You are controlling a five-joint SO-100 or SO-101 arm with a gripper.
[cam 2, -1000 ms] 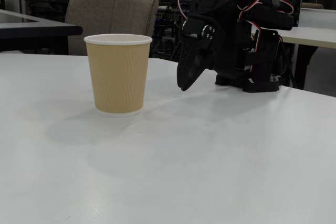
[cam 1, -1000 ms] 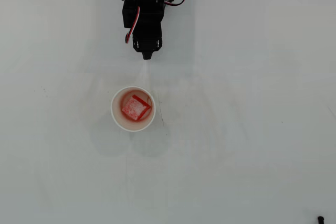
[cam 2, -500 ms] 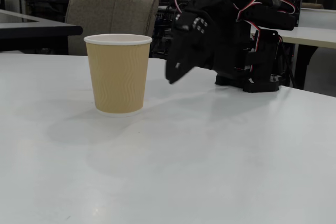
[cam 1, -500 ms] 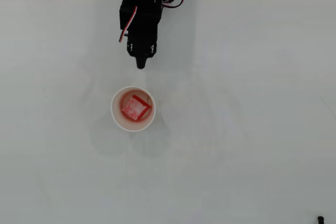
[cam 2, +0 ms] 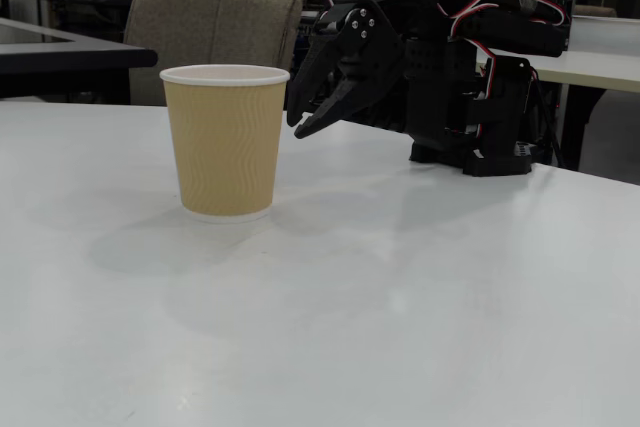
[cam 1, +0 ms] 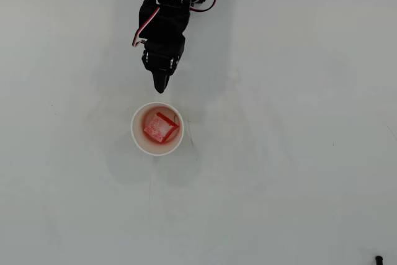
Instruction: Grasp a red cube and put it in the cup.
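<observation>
The cup [cam 1: 136, 133] stands on the white table; the overhead view shows its white rim and reddish-lit inside. The red cube [cam 1: 159, 128], with a whitish scuffed top, lies inside the cup. In the fixed view the cup [cam 2: 225, 142] is tan with a ribbed wall, and the cube is hidden inside it. My black gripper [cam 1: 161, 88] is just beyond the cup's far rim in the overhead view. In the fixed view the gripper [cam 2: 298, 127] hangs to the right of the cup, near rim height, apart from it. Its fingers are closed together and hold nothing.
The arm's base [cam 2: 480, 117] stands on the table [cam 2: 400, 297] behind the gripper. A padded chair [cam 2: 215, 22] and other desks stand beyond the table's far edge. A small dark object [cam 1: 378, 259] lies at the bottom right corner of the overhead view.
</observation>
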